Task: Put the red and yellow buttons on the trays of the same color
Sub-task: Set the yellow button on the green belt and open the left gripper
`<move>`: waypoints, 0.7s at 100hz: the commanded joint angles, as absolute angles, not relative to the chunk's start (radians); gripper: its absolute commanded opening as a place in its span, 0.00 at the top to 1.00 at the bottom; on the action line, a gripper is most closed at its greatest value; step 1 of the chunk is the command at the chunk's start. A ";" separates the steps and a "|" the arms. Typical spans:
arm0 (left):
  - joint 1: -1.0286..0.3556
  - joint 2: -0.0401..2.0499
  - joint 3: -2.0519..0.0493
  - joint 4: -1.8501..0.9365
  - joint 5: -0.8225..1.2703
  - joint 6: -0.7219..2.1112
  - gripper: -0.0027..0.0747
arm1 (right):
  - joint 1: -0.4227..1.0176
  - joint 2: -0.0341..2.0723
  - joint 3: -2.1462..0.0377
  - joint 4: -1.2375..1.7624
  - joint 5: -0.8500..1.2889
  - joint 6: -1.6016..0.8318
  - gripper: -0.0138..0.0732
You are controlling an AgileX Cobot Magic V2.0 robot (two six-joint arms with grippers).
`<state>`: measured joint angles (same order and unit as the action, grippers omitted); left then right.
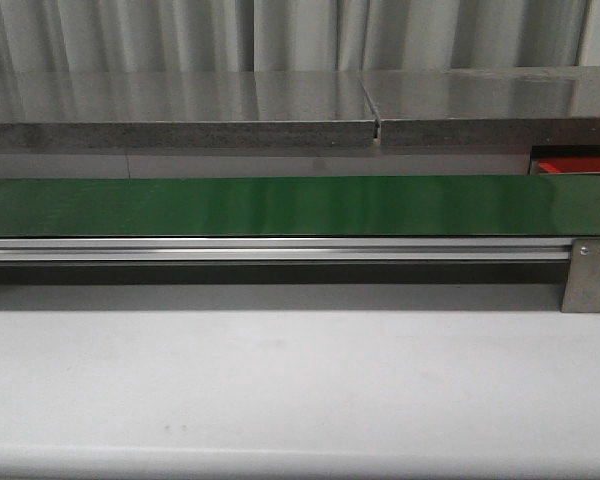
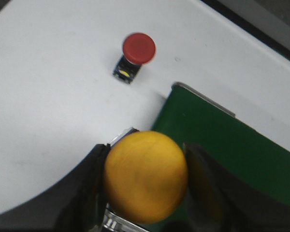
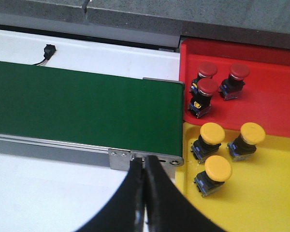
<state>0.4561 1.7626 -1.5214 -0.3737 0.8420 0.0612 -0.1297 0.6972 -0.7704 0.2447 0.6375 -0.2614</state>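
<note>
My left gripper (image 2: 146,186) is clenched on a yellow button (image 2: 146,182); its domed cap fills the gap between my two fingers (image 2: 84,193), hanging above the end of the green conveyor belt (image 2: 222,145) where it meets the white table (image 2: 53,96). A red button (image 2: 135,54) sits upright on that table, well apart from my load. My right gripper (image 3: 145,193) is pressed closed on nothing, hovering above the belt's metal end bracket (image 3: 145,157), just beside the trays.

From the right wrist view, the yellow tray (image 3: 261,193) already holds three yellow buttons (image 3: 217,173), and the red tray (image 3: 275,96) beyond it holds three red ones (image 3: 208,87). The front view shows only a bare stretch of belt, with neither arm in sight.

I judge the step in hand to be getting this yellow button onto the belt so it can reach the tray end. To do it well, I want to bring it over the middle of the belt's width, not over the rail edge, and lower it until the base touches before I let go. The cap is round and top-heavy over a small base, so a drop from height would probably tip it and let it roll. I should keep it upright, open slowly, then lift straight away without brushing the cap. My grip looks to be on the cap rather than the body, so any sideways jerk could twist it loose.
</note>
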 commanded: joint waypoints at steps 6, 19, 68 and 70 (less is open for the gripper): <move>0.407 1.704 -1.493 -0.424 0.775 0.075 0.75 | -0.129 0.695 -0.792 0.245 0.567 -0.274 0.97; 0.364 1.706 -1.452 -0.424 0.739 0.084 0.75 | -0.129 0.695 -0.792 0.245 0.567 -0.274 0.97; 0.296 1.786 -1.428 -0.450 0.718 0.084 0.32 | -0.129 0.695 -0.792 0.245 0.567 -0.274 0.97; 0.296 1.786 -1.431 -0.452 0.718 0.084 0.27 | -0.129 0.695 -0.792 0.245 0.567 -0.274 0.97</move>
